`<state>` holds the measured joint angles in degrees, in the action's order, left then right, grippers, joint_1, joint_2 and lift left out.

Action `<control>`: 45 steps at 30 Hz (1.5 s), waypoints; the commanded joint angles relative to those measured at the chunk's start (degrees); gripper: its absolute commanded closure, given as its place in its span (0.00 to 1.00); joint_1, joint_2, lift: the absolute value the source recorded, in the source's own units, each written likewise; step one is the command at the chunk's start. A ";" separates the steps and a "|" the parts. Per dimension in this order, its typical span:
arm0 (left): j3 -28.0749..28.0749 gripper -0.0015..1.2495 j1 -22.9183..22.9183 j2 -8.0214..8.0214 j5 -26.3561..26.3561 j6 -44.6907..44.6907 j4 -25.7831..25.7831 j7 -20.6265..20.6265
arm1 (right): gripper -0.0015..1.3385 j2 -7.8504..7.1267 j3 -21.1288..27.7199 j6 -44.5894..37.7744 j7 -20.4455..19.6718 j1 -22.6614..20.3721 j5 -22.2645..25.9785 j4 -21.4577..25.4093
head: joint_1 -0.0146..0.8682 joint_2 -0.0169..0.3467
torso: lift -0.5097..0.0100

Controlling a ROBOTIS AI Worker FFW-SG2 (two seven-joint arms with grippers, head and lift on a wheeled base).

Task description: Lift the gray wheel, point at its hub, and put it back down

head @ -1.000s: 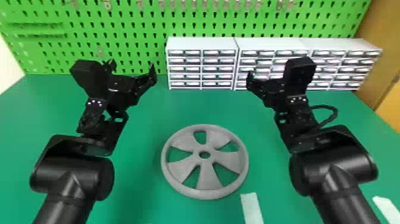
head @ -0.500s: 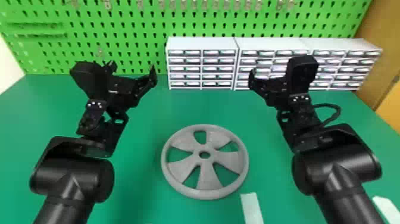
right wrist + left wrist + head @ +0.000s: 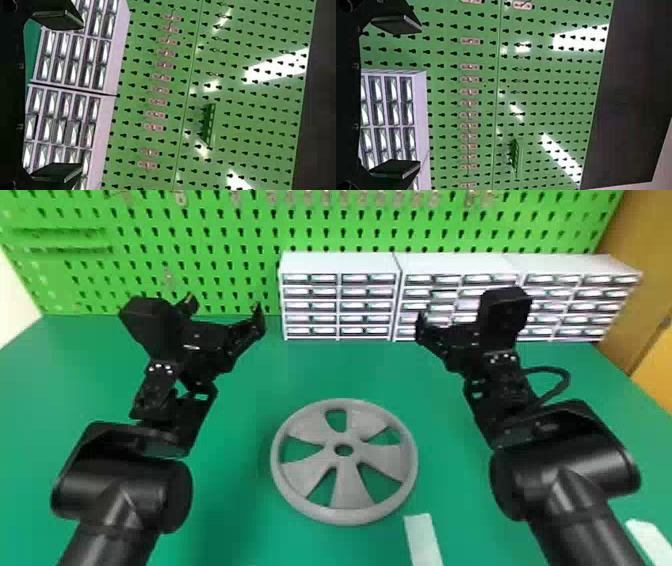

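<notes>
The gray wheel lies flat on the green table, between the two arms and nearer the front, with its round hub hole facing up. Up and to the left of it is my left gripper, raised with its fingers spread and nothing between them. My right gripper is held up on the other side, beyond the wheel and to its right. In the left wrist view the left gripper has its two fingers wide apart. The right gripper likewise shows a wide gap in the right wrist view. Neither touches the wheel.
White drawer cabinets stand along the back of the table, before a green pegboard. A pale strip lies just right of the wheel's near edge, and another pale piece is at the front right.
The right arm has hardly moved. The left arm and the wheel look unchanged.
</notes>
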<state>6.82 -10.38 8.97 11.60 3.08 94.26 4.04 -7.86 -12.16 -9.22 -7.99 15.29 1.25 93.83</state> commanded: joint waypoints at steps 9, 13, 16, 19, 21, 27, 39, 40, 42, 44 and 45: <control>-0.31 0.08 0.01 0.00 0.18 0.35 0.04 0.00 | 0.04 -0.05 -0.32 0.08 0.00 0.09 -0.46 0.04 | 0.80 0.18 | 0.81; -0.31 0.08 0.09 0.00 0.18 0.35 0.22 0.00 | 0.04 -0.05 -0.41 0.17 0.00 0.27 -0.46 0.21 | 0.80 0.18 | 0.81; -0.31 0.08 0.18 0.00 0.09 0.35 0.22 0.00 | 0.04 0.04 -0.41 0.26 0.00 0.27 -0.46 0.21 | 0.80 0.18 | 0.81; -0.31 0.08 0.36 0.00 0.09 0.35 0.22 0.00 | 0.04 -0.05 -0.41 0.26 0.00 0.09 -0.46 0.21 | 0.80 0.18 | 0.81; -0.31 0.08 0.36 0.00 0.18 0.35 0.22 0.00 | 0.04 -0.05 -0.49 0.26 0.00 0.27 -0.46 0.21 | 0.80 0.18 | 0.81; -0.31 0.08 0.27 0.00 0.18 0.35 0.22 0.00 | 0.04 -0.05 -0.84 0.26 0.00 0.27 -0.46 0.21 | 0.80 0.18 | 0.81; -0.40 0.08 0.09 0.00 0.09 0.35 0.22 0.00 | 0.04 -0.05 -0.84 0.35 0.00 0.71 -0.37 0.21 | 0.80 0.18 | 0.81; -0.40 0.08 0.09 0.00 0.09 0.35 0.22 0.00 | 0.04 0.04 -0.84 0.43 0.00 0.71 -0.46 0.21 | 0.80 0.18 | 0.81; -0.40 0.08 0.09 0.00 0.09 0.35 0.22 0.00 | 0.04 0.04 -0.84 0.43 0.00 0.71 -0.37 0.21 | 0.80 0.18 | 0.81; -0.40 0.08 0.01 0.00 0.09 0.35 0.22 0.00 | 0.04 0.13 -0.84 0.43 0.00 0.71 -0.37 0.21 | 0.80 0.18 | 0.81; -0.40 0.08 0.01 0.00 0.09 0.35 0.22 0.00 | 0.04 0.13 -0.84 0.43 0.00 0.71 -0.37 0.21 | 0.80 0.18 | 0.81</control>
<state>6.42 -10.28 8.96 11.69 3.43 94.48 4.04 -7.84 -13.01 -8.82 -7.99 15.99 0.87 94.04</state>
